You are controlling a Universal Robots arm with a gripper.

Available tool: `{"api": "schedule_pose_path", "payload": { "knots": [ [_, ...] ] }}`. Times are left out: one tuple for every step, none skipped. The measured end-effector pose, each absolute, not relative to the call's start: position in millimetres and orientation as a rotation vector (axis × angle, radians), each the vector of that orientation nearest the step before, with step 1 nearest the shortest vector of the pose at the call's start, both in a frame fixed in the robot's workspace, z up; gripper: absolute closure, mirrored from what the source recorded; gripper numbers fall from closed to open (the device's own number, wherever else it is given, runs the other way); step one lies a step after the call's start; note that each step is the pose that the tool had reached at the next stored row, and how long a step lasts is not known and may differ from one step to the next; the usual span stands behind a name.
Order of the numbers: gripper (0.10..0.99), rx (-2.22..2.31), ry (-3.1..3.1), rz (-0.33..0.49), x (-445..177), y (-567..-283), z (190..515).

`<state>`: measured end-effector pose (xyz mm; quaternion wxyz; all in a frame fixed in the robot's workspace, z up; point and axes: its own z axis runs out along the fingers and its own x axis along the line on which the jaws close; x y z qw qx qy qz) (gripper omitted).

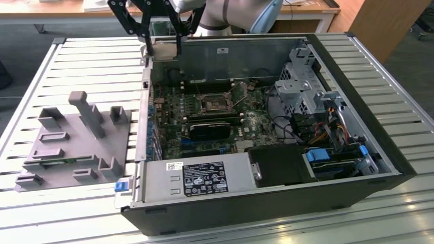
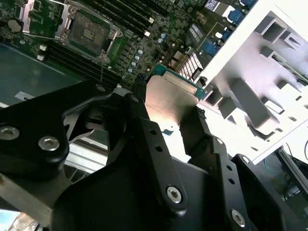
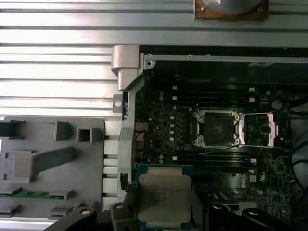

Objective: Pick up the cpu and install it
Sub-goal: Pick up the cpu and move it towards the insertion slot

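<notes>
Slatted metal table (image 1: 88, 66), open computer case (image 1: 271, 206), fingers (image 2: 138, 108) clamped on cpu (image 2: 168, 98), desk (image 1: 40, 16) behind

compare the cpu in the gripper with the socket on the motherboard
The cpu is clamped in the gripper, off the board; the socket sits fixed on the motherboard. The cpu shows a smooth silver-grey metal top; the socket is a dark recess in a metal frame. The socket stands empty with its metal cover swung open; the cpu is not yet in it. Both are roughly square.
</notes>
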<state>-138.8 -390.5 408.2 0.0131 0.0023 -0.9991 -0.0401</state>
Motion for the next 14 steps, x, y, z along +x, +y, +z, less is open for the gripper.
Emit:
{"api": "schedule_pose_path", "payload": {
  "knots": [
    [0.553, 0.007, -3.113, -0.125, -138, -390, 408],
    [0.553, 0.007, -3.113, -0.125, -137, -390, 408],
    [0.553, 0.007, -3.113, -0.125, -136, -390, 408],
    [0.553, 0.007, -3.113, -0.125, -136, -390, 408],
    [0.553, 0.007, -3.113, -0.125, -135, -390, 408],
    [0.553, 0.007, -3.113, -0.125, -134, -390, 408],
    [0.553, 0.007, -3.113, -0.125, -133, -390, 408],
    [0.553, 0.007, -3.113, -0.125, -132, -389, 408],
    [0.553, 0.007, -3.113, -0.125, -131, -389, 408],
    [0.553, 0.007, -3.113, -0.125, -130, -389, 408],
    [0.553, 0.007, -3.113, -0.125, -129, -388, 408],
    [0.553, 0.007, -3.113, -0.125, -128, -388, 408],
    [0.553, 0.007, -3.113, -0.125, -127, -386, 408],
    [0.553, 0.007, -3.113, -0.125, -125, -385, 408]
  ]
}}
